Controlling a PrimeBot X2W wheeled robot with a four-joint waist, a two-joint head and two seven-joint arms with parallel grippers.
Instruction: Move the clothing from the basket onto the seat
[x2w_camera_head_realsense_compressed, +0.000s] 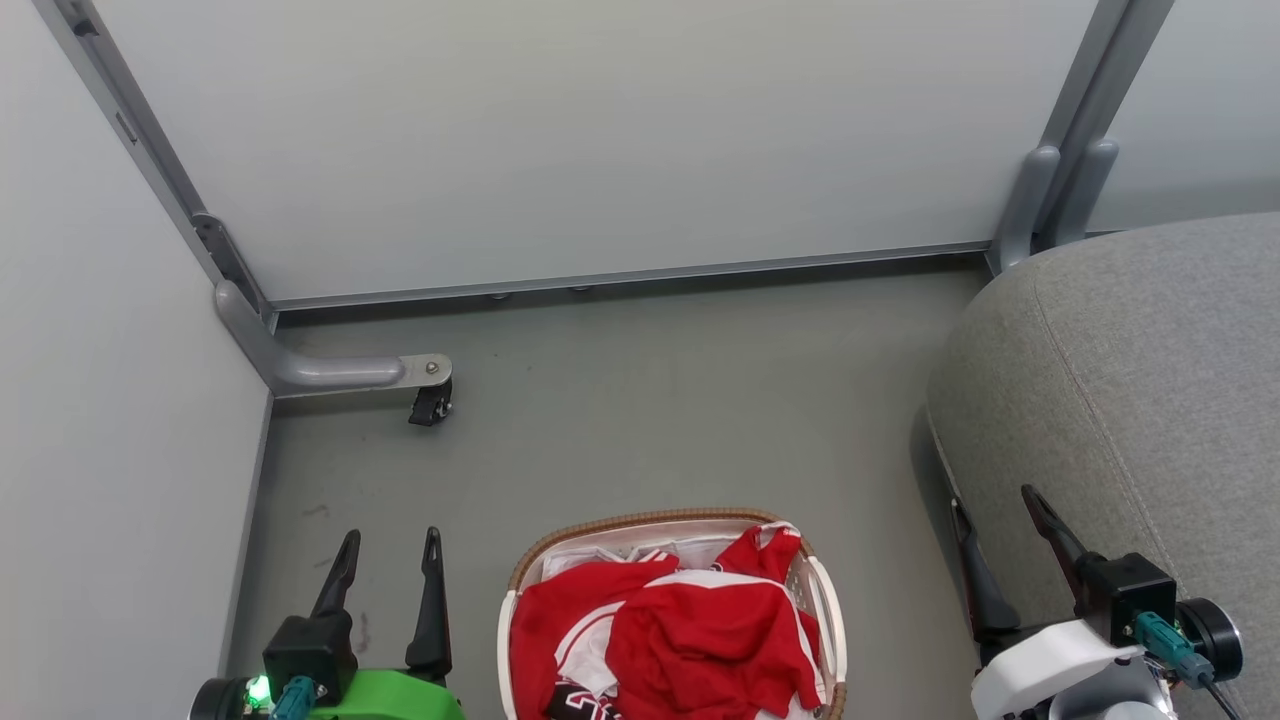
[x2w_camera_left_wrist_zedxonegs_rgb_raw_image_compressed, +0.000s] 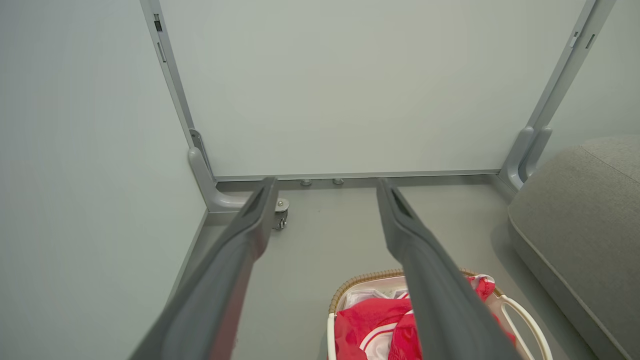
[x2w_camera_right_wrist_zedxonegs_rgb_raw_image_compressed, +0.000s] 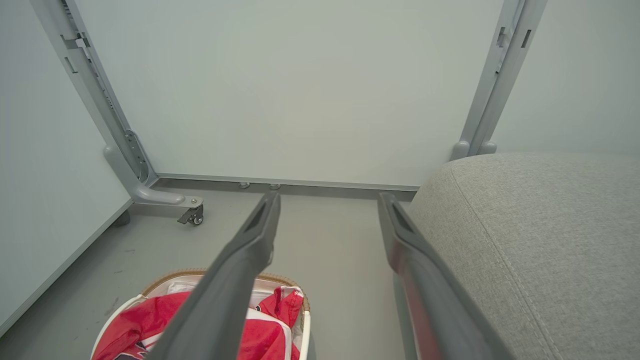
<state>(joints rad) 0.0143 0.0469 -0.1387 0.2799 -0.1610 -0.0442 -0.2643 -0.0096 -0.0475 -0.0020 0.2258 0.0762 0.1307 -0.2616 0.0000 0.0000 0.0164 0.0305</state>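
Note:
The red and white clothing (x2w_camera_head_realsense_compressed: 690, 630) lies heaped in the white basket (x2w_camera_head_realsense_compressed: 830, 620) with its brown woven rim, on the floor at the bottom middle of the head view. It also appears as clothing (x2w_camera_left_wrist_zedxonegs_rgb_raw_image_compressed: 372, 322) and clothing (x2w_camera_right_wrist_zedxonegs_rgb_raw_image_compressed: 150, 325) in the wrist views, inside the basket (x2w_camera_left_wrist_zedxonegs_rgb_raw_image_compressed: 520, 312) and basket (x2w_camera_right_wrist_zedxonegs_rgb_raw_image_compressed: 305, 320). The grey seat (x2w_camera_head_realsense_compressed: 1130, 400) fills the right side, seen too as seat (x2w_camera_left_wrist_zedxonegs_rgb_raw_image_compressed: 585, 215) and seat (x2w_camera_right_wrist_zedxonegs_rgb_raw_image_compressed: 540, 240). My left gripper (x2w_camera_head_realsense_compressed: 390, 545) stands open left of the basket, empty. My right gripper (x2w_camera_head_realsense_compressed: 995, 500) is open beside the seat's near edge, empty.
Pale partition panels close off the back and left. A grey panel foot with a black caster (x2w_camera_head_realsense_compressed: 430, 400) juts onto the floor at the back left. A grey post (x2w_camera_head_realsense_compressed: 1060, 190) stands behind the seat. Bare grey floor (x2w_camera_head_realsense_compressed: 650, 400) lies between basket and panels.

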